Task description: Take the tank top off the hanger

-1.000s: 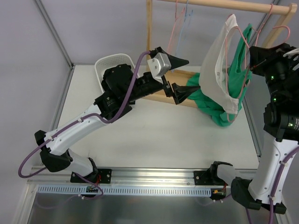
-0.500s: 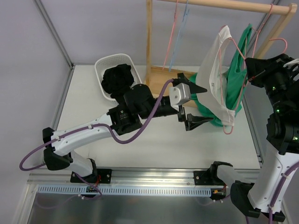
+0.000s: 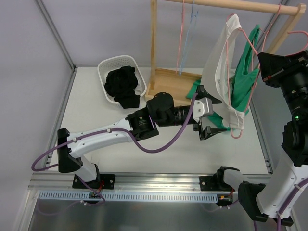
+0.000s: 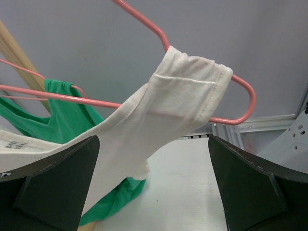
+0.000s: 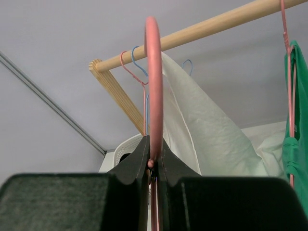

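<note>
A white tank top (image 3: 217,72) hangs on a pink hanger (image 3: 234,134) in front of the wooden rack. My right gripper (image 3: 263,66) is shut on the hanger's hook (image 5: 154,72), holding it up at the right. In the left wrist view the tank top's strap (image 4: 185,91) wraps the hanger's shoulder end (image 4: 245,94). My left gripper (image 3: 217,114) is open just left of the tank top's lower part, one finger above and one below. Its jaws (image 4: 153,144) frame the cloth without touching it.
A green top (image 3: 243,72) hangs behind the white one, its lower part lying on the table (image 3: 195,89). Empty pink and blue hangers (image 3: 182,33) hang from the rack's rod (image 3: 231,5). A white basket (image 3: 103,67) holding black cloth stands at the back left.
My left arm has swung right and nearer, bringing its open gripper up to the white tank top's lower part. The right gripper has kept hold of the hanger, shifting it slightly.
</note>
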You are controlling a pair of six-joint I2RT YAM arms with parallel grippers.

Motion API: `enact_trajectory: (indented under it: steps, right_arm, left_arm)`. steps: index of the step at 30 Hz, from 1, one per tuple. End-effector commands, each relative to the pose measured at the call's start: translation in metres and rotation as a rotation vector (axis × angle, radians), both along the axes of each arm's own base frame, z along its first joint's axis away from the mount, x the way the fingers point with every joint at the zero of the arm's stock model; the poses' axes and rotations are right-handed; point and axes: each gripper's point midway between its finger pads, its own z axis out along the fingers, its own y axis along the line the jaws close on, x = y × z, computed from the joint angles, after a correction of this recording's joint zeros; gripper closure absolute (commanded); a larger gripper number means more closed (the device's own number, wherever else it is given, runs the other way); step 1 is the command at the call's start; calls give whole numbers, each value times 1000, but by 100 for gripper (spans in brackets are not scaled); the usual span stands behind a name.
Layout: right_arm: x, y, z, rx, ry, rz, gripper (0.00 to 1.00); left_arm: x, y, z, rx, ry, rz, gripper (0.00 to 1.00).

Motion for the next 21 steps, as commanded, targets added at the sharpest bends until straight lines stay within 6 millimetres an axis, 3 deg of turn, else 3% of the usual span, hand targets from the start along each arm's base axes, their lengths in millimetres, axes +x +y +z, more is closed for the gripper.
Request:
enact_trajectory:
  steps: [1,14,17,18,20,21]
  right_arm:
    - [-15,10,22,24,-72,48,100]
    - [-23,14,25,38,-83,70,100]
    - [-24,15,28,38,-90,71,100]
    - [-24,15,28,37,-90,72,100]
    - [-24,14,28,38,-92,69,100]
    - [-24,14,28,39,-90,69,100]
  left_arm:
    - [6,0,20,-81,-77,34,1]
    - [20,-13,14,-60,-146,72,2]
    - [25,-15,13,-60,-130,99,17]
    - [25,-15,13,-59,-131,101,36]
    - [26,-15,15,-64,-132,103,55]
    - [25,-14,16,-67,-131,101,70]
